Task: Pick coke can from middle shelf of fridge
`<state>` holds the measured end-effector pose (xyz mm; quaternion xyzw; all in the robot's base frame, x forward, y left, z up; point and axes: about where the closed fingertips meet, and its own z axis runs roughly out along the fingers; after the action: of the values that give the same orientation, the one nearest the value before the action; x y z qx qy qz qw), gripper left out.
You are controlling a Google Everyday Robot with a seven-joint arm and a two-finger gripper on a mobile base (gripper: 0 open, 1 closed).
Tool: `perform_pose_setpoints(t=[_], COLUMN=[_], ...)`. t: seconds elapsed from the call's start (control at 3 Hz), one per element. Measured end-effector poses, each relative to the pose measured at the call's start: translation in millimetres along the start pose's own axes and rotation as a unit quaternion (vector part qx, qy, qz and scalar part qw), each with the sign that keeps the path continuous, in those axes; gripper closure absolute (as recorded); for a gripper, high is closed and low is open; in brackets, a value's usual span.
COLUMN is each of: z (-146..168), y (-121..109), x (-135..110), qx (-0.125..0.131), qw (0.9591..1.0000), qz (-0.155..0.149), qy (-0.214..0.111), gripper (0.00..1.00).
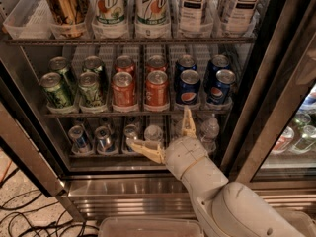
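Camera view puts the jaws low in front of the fridge [123,191], level with its bottom rack and just under the front bar of the middle shelf [69,114]. We see them spread wide and holding nothing: one finger points straight up beneath the blue cans, the other points left. A white arm [217,191] rises to them from the lower right.

Directly above, the coke can [156,90] stands upright at the front of the fourth clear lane tray, red with a silver top; we cannot read its writing. Three more red cans [123,90] sit beside and behind it, filling the two centre lanes. To their right, Pepsi cans [188,87] show the round logo, two to a lane. To the left, green cans [57,90] fill the first two lanes, labels unreadable.

On the upper rack, white bins hold 7UP drinks [109,9], a gold can [64,4] and pale bottles [192,4] marked TEA. The bottom rack carries small cans [103,137] and a clear bottle [210,130].

Black cables [19,216] lie on the floor at the left.
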<state>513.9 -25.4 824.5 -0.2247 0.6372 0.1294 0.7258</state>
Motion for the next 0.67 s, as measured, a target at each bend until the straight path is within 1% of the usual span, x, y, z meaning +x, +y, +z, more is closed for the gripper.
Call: perform_pose_setpoints(t=[0.33,0.67], z=[0.5,9.9], y=[0.2,-2.5], x=[0.1,4.4], qx=[0.000,0.006], qw=[1.0000,0.9998], qz=[0.001,0.011], qy=[0.000,0.015], gripper=[0.00,0.00])
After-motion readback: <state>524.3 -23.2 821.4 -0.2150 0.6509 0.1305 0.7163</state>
